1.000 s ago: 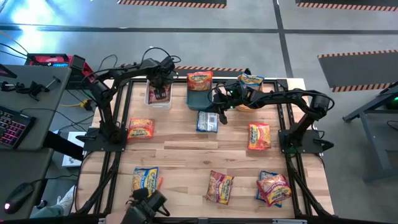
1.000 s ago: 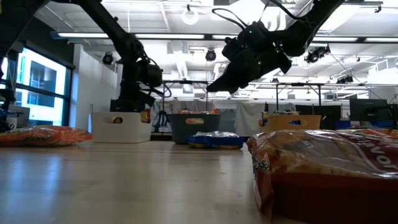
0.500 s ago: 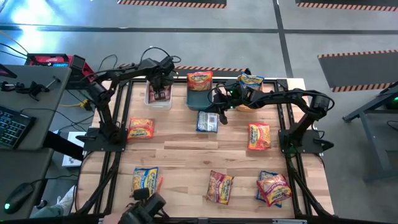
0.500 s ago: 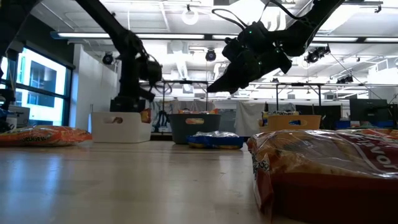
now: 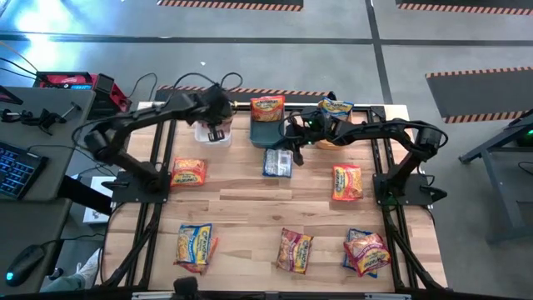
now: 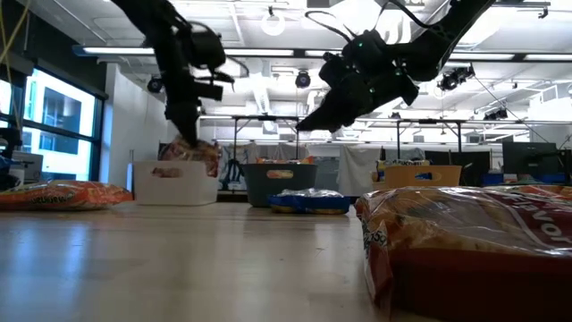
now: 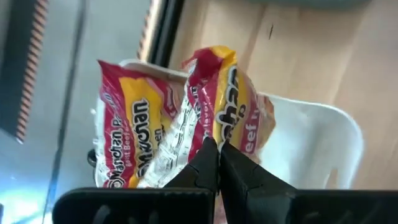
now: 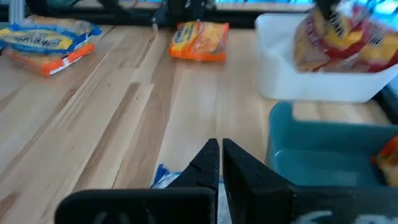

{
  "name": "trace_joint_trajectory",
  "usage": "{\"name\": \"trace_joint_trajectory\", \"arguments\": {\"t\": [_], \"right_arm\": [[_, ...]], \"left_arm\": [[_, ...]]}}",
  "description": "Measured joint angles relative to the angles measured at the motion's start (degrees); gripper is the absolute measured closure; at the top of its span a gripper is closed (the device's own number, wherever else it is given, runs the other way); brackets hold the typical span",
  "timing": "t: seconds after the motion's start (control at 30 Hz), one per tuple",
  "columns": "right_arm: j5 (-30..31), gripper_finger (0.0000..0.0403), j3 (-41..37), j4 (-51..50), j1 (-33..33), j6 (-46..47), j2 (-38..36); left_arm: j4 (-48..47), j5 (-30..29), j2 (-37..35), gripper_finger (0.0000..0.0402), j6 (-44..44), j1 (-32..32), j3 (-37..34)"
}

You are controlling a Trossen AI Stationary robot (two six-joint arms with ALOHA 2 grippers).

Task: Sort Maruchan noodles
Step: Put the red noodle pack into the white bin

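Left gripper (image 7: 218,152) over white bin (image 5: 202,132) at far left, fingers pinching a red Maruchan packet (image 7: 227,102) above it; second red packet (image 7: 134,140) inside. Right gripper (image 8: 220,157) pressed together, empty, above blue packet (image 5: 277,162) near teal bin (image 5: 265,133)

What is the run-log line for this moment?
left gripper: shut on pink-red packet over white bin | right gripper: shut, above blue packet
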Motion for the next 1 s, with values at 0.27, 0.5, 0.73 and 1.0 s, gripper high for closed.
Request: {"name": "trace_joint_trajectory", "arguments": {"t": [0.27,0.5,0.73,1.0], "right_arm": [[2.97,0.0380,1.13,19.68,1.42,12.45,6.64],[4.19,0.0250,10.66,13.22,1.66,20.47,10.74],[5.53,0.0130,19.72,5.40,1.51,21.05,13.74],[-0.51,0.0121,23.02,9.22,0.85,23.99,15.66]], "left_arm": [[9.73,-12.74,-10.86,0.0401,-4.47,-9.38,-8.83],[12.38,-16.06,-16.84,0.0401,-7.08,-15.64,-8.73],[15.19,-16.48,-19.69,0.0401,-7.76,-21.82,-8.73],[17.11,-16.62,-19.95,0.0401,-7.85,-25.80,-8.71]]}}
